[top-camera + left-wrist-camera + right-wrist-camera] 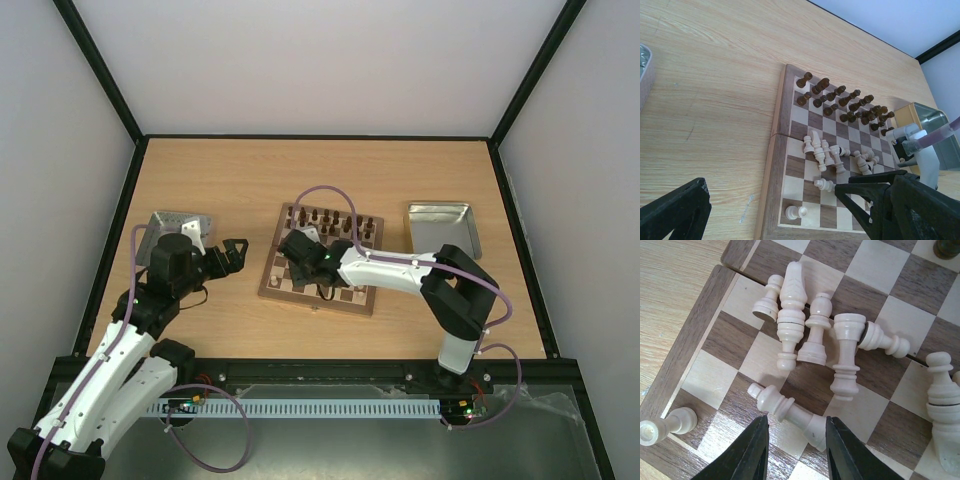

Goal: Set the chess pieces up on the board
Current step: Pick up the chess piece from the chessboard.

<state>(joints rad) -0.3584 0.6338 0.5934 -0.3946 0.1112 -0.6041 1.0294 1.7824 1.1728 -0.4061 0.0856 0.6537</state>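
Right gripper (796, 450) is straddling a toppled cream wooden chessman (790, 412) on the checkered wooden board (685, 340), jaws loose, not pinching; left gripper (238, 256) is hanging wide open; can't tell what the grey metal tray (170, 220) is holding

Light wood table (330, 170) with two grey metal trays on it. The first tray (180, 225) sits just left of the left gripper (237, 256) and a touch farther out. The second tray (443, 228) is well off to the right of the right gripper (293, 255). Past both grippers there's a plain white wall (320, 60), with black frame bars (113, 90) at the corners.
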